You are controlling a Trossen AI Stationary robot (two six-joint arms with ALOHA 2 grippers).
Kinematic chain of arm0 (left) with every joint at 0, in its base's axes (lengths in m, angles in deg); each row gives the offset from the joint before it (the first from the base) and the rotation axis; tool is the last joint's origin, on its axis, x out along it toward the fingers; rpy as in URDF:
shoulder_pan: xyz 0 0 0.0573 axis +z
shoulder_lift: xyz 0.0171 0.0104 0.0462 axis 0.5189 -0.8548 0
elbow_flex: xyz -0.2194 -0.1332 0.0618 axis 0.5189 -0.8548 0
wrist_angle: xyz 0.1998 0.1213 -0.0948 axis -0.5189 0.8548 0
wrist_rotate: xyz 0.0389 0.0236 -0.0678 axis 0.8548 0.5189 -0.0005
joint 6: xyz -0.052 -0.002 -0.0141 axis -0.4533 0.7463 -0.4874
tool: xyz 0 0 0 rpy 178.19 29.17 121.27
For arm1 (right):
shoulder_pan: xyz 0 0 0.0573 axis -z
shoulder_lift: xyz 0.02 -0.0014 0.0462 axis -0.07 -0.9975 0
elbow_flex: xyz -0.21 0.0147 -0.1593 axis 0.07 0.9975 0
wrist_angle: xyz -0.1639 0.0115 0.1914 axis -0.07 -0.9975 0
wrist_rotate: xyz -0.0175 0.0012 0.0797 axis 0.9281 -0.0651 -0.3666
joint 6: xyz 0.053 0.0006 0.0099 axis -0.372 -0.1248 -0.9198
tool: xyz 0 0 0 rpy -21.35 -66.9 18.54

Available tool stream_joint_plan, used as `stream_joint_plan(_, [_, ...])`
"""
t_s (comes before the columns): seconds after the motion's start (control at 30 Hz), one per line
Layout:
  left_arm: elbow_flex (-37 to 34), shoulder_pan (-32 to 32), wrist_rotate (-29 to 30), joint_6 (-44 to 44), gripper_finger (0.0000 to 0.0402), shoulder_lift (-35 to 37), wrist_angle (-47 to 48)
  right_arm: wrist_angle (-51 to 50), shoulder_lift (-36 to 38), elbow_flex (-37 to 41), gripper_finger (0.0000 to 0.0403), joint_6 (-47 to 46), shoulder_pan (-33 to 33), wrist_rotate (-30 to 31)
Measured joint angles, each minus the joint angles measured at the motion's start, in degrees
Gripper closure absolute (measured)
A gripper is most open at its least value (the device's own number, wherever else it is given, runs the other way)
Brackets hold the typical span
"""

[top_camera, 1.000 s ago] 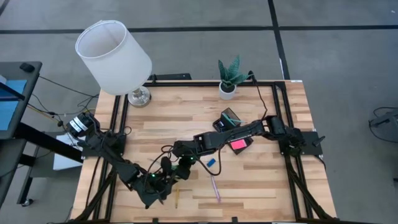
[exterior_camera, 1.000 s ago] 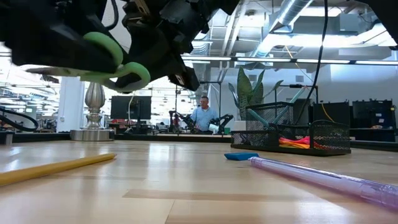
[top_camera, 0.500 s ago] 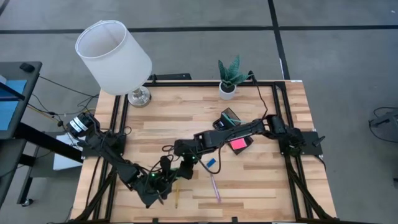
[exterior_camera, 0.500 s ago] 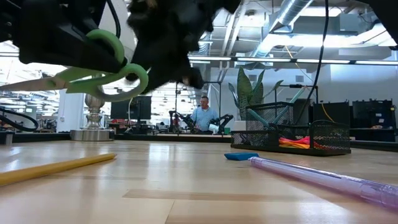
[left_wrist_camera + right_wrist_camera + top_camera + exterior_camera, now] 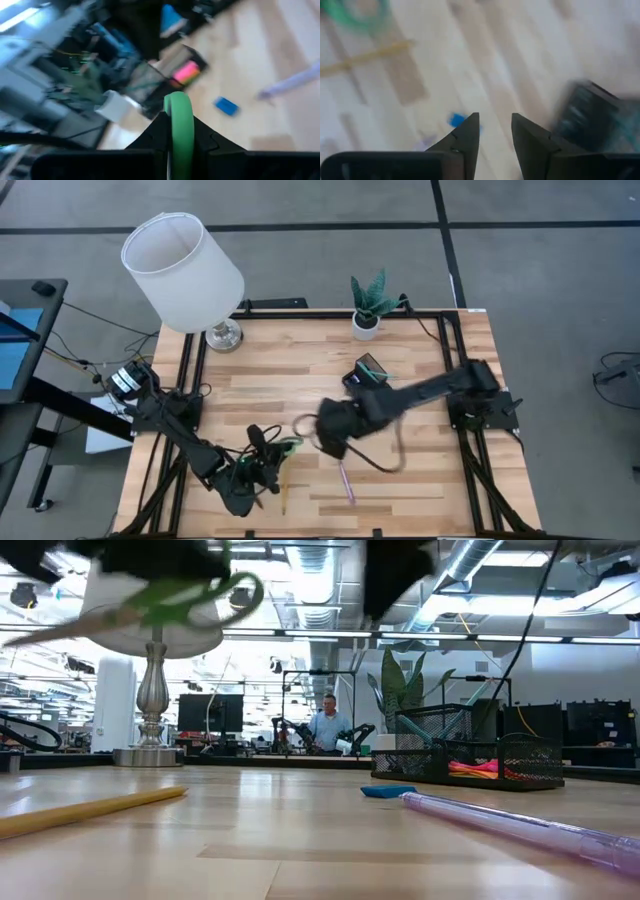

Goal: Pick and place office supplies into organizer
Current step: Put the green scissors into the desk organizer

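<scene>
The green-handled scissors (image 5: pixel 190 600) hang high over the table's near left part, with my left gripper (image 5: pixel 268 463) shut on them. My right gripper (image 5: pixel 495 122) stands open and empty above the table's middle (image 5: pixel 328 435), over the blue eraser (image 5: pixel 457 120). The black mesh organizer (image 5: pixel 368 370) stands right of centre, toward the far side. A purple pen (image 5: pixel 346 480) and a yellow pencil (image 5: pixel 283 498) lie flat near the front edge. A pink sticky-note pad (image 5: pixel 186 72) lies in the organizer. My left gripper pinches one green handle ring (image 5: pixel 177 117) of the scissors between its two fingers; the ring stands edge-on in the gap. The fingers reach out nearly level. The scissors are lifted clear of the table, their blades (image 5: pixel 50 632) slanting slightly down, away from the handles.
A lamp with a white shade (image 5: pixel 183 272) stands at the far left corner. A white pot with a green plant (image 5: pixel 366 322) stands at the far edge. Bare wood lies between the lamp and the organizer.
My right gripper has let go of the scissors and swung up and toward the table's right, away from my left gripper. My left gripper has taken the scissors by a handle ring and has risen with them, tipping them; they now hang higher over the table.
</scene>
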Motion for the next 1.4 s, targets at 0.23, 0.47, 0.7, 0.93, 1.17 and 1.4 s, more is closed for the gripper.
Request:
stream_joint_plan(0.23, [3.51,6.99,-2.92,6.23,0.0383,7.86,-3.82,-17.66,7.96,1.44,0.0294,-19.12,-11.82,17.56])
stream_joint_plan(0.47, [3.75,22.32,-45.76,22.61,0.0383,15.09,-27.95,-20.5,12.44,2.72,0.0294,-28.9,-23.62,30.18])
stream_joint_plan(0.7, [3.69,40.01,-75.98,21.93,0.0383,7.44,-47.12,-22.21,12.78,6.12,0.0294,-38.77,-30.67,34.38])
stream_joint_plan(0.93, [6.64,50.41,-87.94,12.83,0.0383,-14.07,-83.27,-21.62,12.72,11.9,0.0294,-47.64,-32.18,32.66])
stream_joint_plan(1.17, [27.82,53.3,-91.06,5.27,0.0383,-31.8,-81.32,-21.7,12.72,15.97,0.0294,-52.98,-31.28,29.58])
stream_joint_plan(1.4, [45.13,53.56,-91.61,2.02,0.0383,-42.72,-82.6,-22.21,12.69,18.49,0.0294,-53.51,-30.36,23.3])
